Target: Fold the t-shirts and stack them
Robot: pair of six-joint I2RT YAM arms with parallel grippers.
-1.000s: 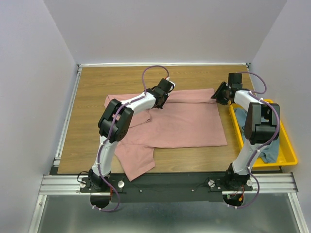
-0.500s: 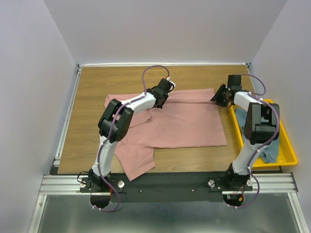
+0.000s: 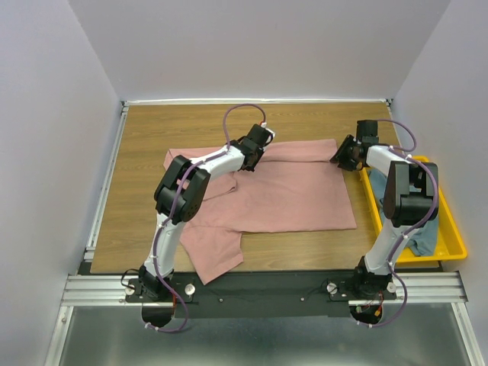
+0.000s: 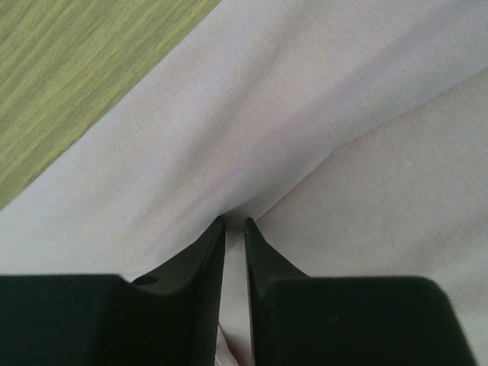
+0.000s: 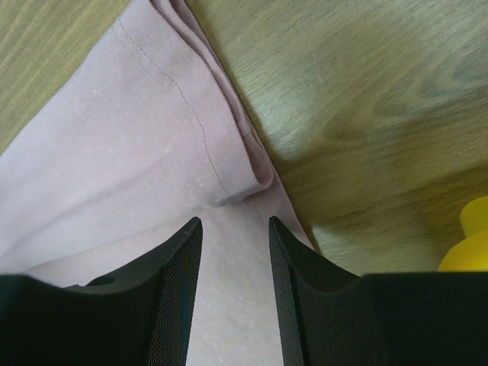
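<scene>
The dusty-pink t-shirt (image 3: 297, 194) lies spread on the wooden table (image 3: 152, 130), its far edge folded over into a band. My left gripper (image 3: 252, 160) sits on that band near the middle, and its jaws (image 4: 235, 223) are shut on a thin pinch of the pink cloth (image 4: 343, 114). My right gripper (image 3: 340, 155) is open just above the shirt's far right corner (image 5: 114, 137), with the folded hem ahead of its fingertips (image 5: 232, 221). The blue-grey t-shirt (image 3: 425, 238) lies crumpled in the yellow bin. No print shows on the pink shirt.
The yellow plastic bin (image 3: 456, 232) stands at the table's right edge, beside the right arm, and its corner shows in the right wrist view (image 5: 469, 236). A sleeve of the pink shirt (image 3: 217, 248) hangs toward the near edge. Grey walls enclose the table.
My right gripper has shifted slightly nearer and down onto the shirt's far right corner. The left arm and the shirt have not visibly moved.
</scene>
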